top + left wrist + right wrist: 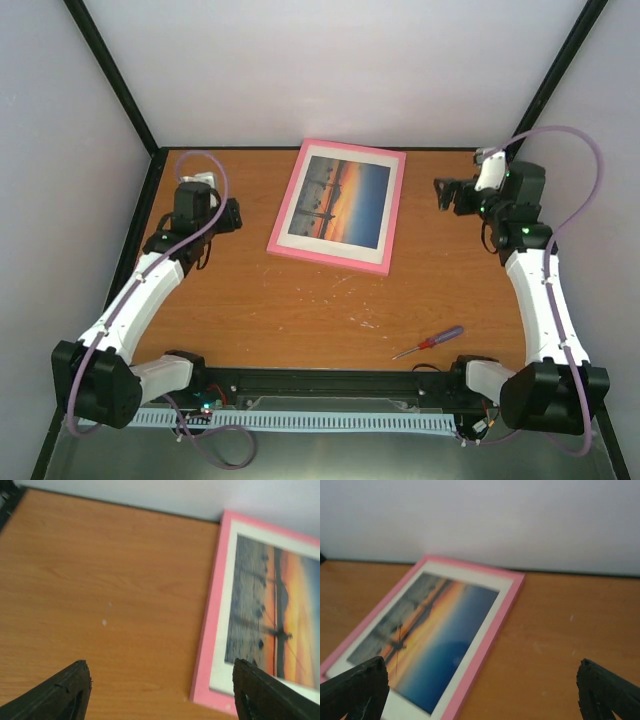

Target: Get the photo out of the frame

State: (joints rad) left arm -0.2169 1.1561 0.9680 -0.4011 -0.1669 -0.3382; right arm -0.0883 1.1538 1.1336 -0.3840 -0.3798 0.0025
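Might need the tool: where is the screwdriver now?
In the top view, the screwdriver lies near the front edge of the table, right of centre, beside the right arm's base.

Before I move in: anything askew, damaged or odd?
The frame lies face up, slightly askew to the table edges, with the photo inside. A screwdriver lies loose at the near right. No damage shows.

No legible text, label, brand, number or sign on any surface in any view.
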